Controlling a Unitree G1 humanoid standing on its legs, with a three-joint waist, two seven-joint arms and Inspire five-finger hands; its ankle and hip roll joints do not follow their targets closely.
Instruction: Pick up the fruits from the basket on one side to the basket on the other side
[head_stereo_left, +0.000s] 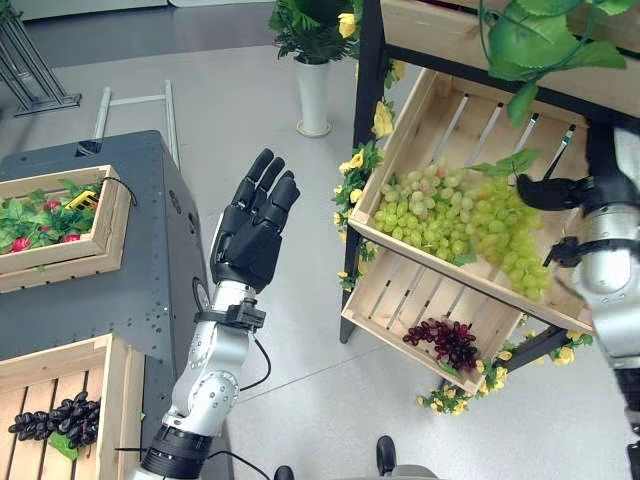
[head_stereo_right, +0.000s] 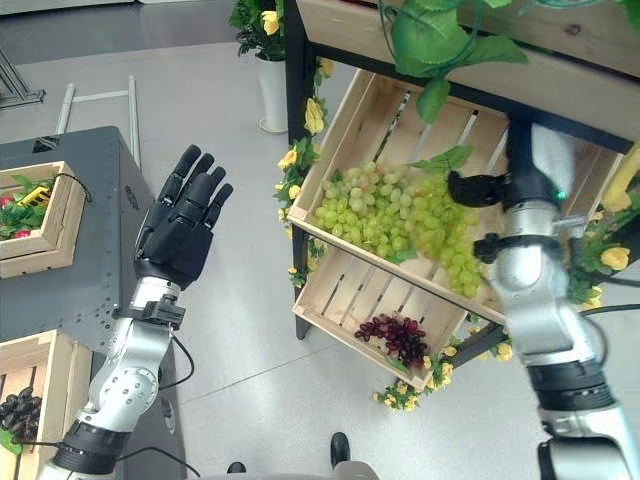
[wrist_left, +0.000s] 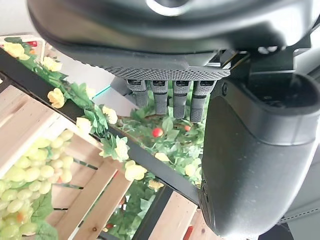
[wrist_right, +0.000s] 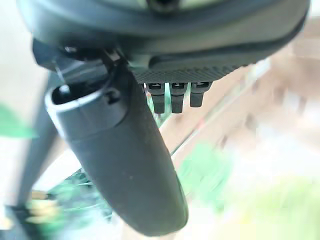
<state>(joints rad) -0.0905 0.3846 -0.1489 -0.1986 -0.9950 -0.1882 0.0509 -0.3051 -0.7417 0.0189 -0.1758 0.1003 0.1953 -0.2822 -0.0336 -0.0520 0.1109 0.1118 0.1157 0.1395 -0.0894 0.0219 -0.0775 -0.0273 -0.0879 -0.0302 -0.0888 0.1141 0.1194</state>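
Observation:
A big heap of green grapes (head_stereo_left: 460, 215) lies in the tilted upper crate (head_stereo_left: 408, 125) of a wooden stand on the right. My right hand (head_stereo_left: 612, 165) hovers at that crate's far right side, just above the grapes, open, its thumb pointing left and nothing in it. A dark purple grape bunch (head_stereo_left: 445, 342) rests in the lower crate (head_stereo_left: 385, 295). At the lower left, a wooden crate (head_stereo_left: 115, 400) holds black grapes (head_stereo_left: 55, 415). My left hand (head_stereo_left: 255, 225) is raised over the floor between table and stand, open and empty, fingers (wrist_left: 170, 97) straight.
A grey cabinet (head_stereo_left: 150, 270) on the left bears a second crate (head_stereo_left: 100, 250) with leaves and small red fruits. A white vase (head_stereo_left: 313, 95) with a plant stands behind. Yellow flowers and leaves trim the stand's black frame (head_stereo_left: 365, 90).

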